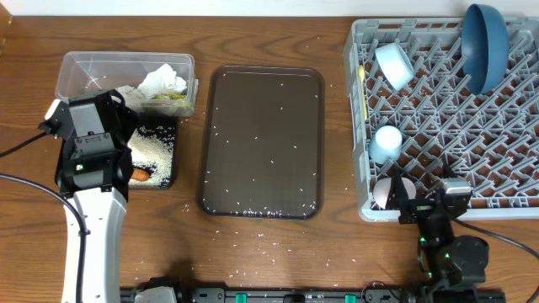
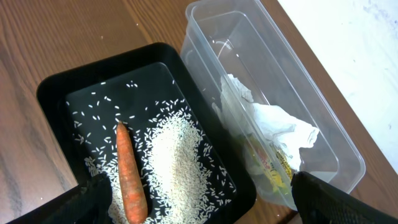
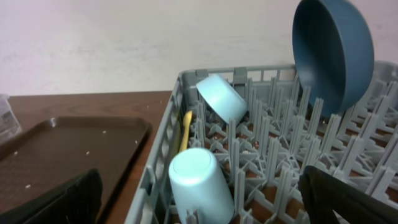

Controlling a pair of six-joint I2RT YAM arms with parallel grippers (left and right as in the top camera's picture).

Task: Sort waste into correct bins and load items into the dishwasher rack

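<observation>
Only the left wrist view shows the whole carrot (image 2: 129,177) beside rice (image 2: 177,165).

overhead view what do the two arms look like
The left arm has a white lower link and a black head with a small green light; a black cable runs off it. The right arm is all black, with green lights and a second cable.

Clear passage: over the flat dark brown serving tray (image 1: 261,143) at centre and the wooden surface (image 1: 337,126) strip right of it. In the grey plastic peg rack (image 1: 497,168), an upright dark blue bowl (image 1: 484,46) blocks the far right; middle rows stand free.
</observation>
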